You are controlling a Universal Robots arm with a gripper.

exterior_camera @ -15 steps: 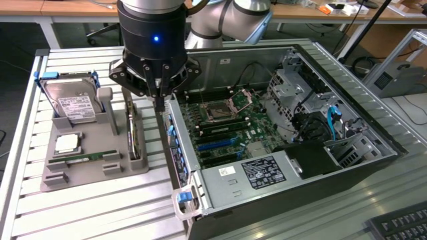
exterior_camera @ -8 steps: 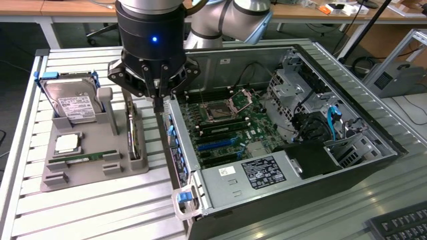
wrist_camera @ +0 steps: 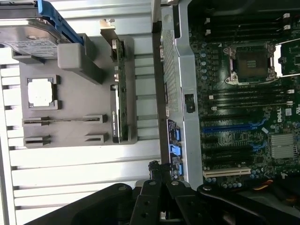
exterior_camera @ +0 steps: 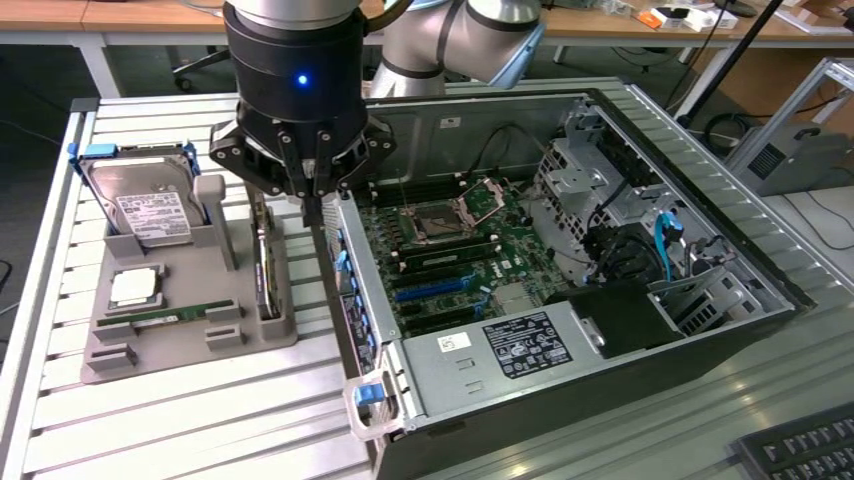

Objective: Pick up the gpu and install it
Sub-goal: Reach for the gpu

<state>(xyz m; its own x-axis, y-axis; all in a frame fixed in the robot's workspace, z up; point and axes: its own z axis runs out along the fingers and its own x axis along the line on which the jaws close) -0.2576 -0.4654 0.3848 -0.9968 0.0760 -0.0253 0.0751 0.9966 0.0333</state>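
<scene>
The tool (exterior_camera: 311, 210) (wrist_camera: 157, 168) is pinched fully closed with nothing between its fingers. It hangs over the rim of the open computer case (exterior_camera: 601, 340), roughly where the case wall meets the slatted counter (exterior_camera: 200, 420) (wrist_camera: 70, 173).

The gpu (exterior_camera: 268, 275) (wrist_camera: 119, 108) is the nearest loose part. It stands on its thin edge in the slot of the grey holder (exterior_camera: 187, 345) (wrist_camera: 84, 84) that lies closest to the tool, just beside it and apart from the fingers. The wrist view gives the closer look: the green board edge-on, with the silver bracket at one end.

Further from the tool on the same holder sit a square processor chip (exterior_camera: 134, 287) (wrist_camera: 40, 91), a narrow memory stick (exterior_camera: 174, 315) (wrist_camera: 61, 120) and, at the far corner, a hard drive (exterior_camera: 150, 210) (wrist_camera: 23, 28) propped up with blue rails.

On the tool's other side, inside the case, lies the motherboard (exterior_camera: 454, 240) (wrist_camera: 243, 108) with its processor socket (exterior_camera: 438, 222) (wrist_camera: 251, 63). The wrist view picks out the blue and white expansion slots. The exterior view takes in the metal drive bays, the silver-grey power supply (exterior_camera: 527, 345) with its label, and the grey arm (exterior_camera: 454, 40) above the tool.
</scene>
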